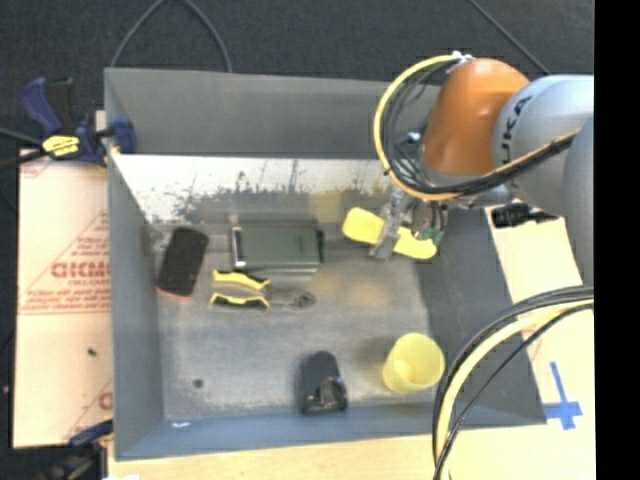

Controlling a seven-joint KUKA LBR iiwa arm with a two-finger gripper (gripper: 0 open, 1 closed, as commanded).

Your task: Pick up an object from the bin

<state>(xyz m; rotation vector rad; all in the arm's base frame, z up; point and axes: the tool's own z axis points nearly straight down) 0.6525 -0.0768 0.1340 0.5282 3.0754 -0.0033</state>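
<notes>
The yellow piece [360, 226] lies far right on the floor of the bin [250, 118], close to the far wall. The gripper [385, 236] is over its middle; whether open or closed I cannot tell. Bare floor lies just nearer. A yellow cup [412, 361] stands near right, and a grey box [285, 246] lies to the left.

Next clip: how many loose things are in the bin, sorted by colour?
Yellow: 2, the flat piece and the cup
Yellow and black: 1, the tool
Black: 2, the oblong block and the small lump
Grey-green: 1, the box
Total: 6
</notes>
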